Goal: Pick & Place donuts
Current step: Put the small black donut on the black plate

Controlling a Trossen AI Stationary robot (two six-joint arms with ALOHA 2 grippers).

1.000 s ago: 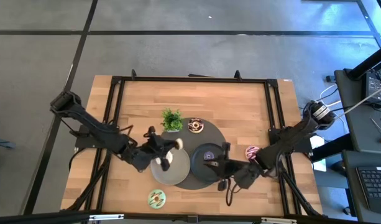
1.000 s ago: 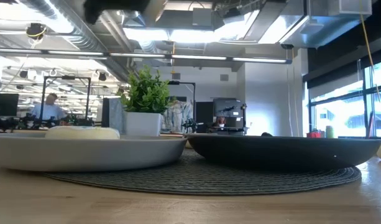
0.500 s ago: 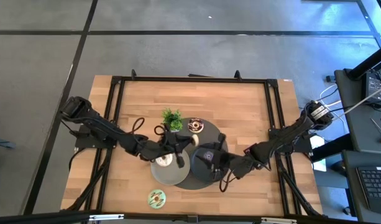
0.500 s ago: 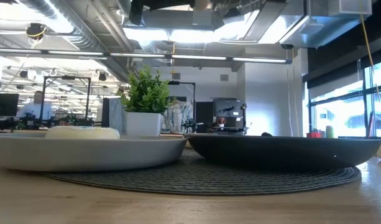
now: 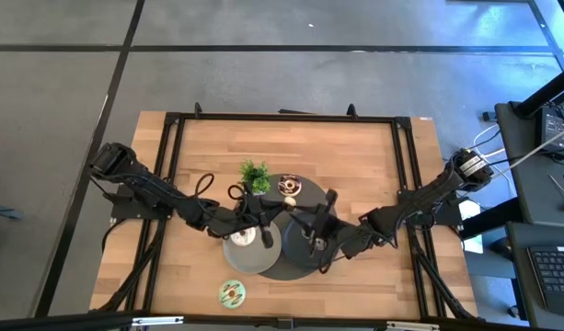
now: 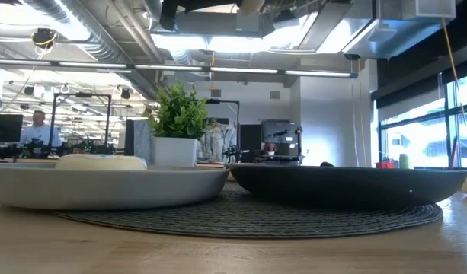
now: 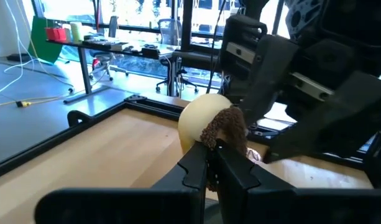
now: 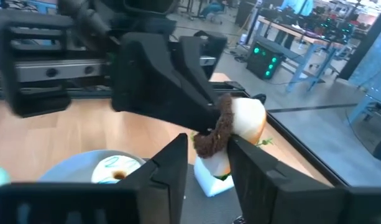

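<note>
Donut, a cream ring with brown crumbly icing [image 7: 216, 127], is pinched in the closed left hand [image 7: 212, 169] above the round dark mat [image 5: 254, 253]; the right hand [image 8: 207, 163] faces it, fingers apart.

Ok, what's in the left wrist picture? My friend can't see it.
The left gripper pinches a round cream donut with brown crumbly icing above the light wooden table. The dark right arm looms close behind it.

Two plates [image 5: 254, 253] side by side on mat [image 5: 329, 207], plant [image 5: 254, 175] behind
</note>
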